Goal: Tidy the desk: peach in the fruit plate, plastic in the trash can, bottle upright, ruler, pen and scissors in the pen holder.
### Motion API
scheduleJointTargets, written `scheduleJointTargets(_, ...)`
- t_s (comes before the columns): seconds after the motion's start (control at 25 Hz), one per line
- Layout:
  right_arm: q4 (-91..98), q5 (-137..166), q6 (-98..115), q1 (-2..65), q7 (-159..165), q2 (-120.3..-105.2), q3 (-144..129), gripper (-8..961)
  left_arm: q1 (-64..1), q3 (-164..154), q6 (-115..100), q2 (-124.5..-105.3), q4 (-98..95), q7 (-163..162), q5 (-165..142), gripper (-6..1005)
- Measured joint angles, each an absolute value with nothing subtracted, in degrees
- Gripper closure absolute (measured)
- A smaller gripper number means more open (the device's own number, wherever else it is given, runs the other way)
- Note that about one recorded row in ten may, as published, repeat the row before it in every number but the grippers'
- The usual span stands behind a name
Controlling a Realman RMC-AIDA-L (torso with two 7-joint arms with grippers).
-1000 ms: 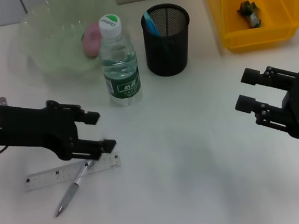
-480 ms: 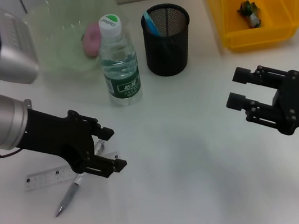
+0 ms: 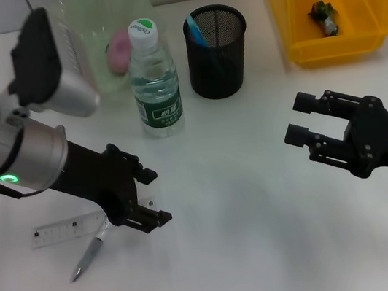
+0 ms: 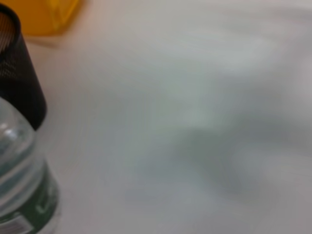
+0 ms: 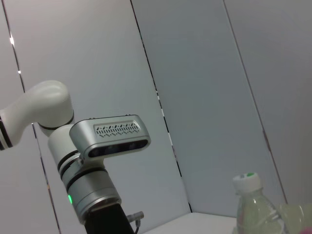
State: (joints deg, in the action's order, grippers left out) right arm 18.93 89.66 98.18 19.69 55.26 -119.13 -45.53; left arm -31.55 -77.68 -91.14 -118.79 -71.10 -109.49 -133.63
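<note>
From the head, the left gripper (image 3: 148, 195) is hovering with fingers wide just over the ruler (image 3: 67, 229) and pen (image 3: 89, 255) at the desk's near left; the right gripper (image 3: 301, 120) is waiting partly open on the right. The left wrist is showing only the bottle (image 4: 22, 180), pen holder (image 4: 17, 73) and a corner of the yellow bin, so a blind descent could be pinching ruler and pen together.

The bottle (image 3: 154, 78) carries a green label with white characters too small to read. A small white tag on the right gripper (image 3: 307, 122) shows dark digits that cannot be made out. The ruler (image 3: 67, 229) bears fine scale marks, its numbers illegible.
</note>
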Motion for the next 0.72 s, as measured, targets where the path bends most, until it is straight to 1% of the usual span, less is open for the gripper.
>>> scheduleJointTargets(0.72, 16.4, 89.7, 97.2, 21.2, 53.1, -119.18, -45.6, 350, -32.2, -85.7, -86.3, -119.00, -70.5, -114.3, -139.1, 277)
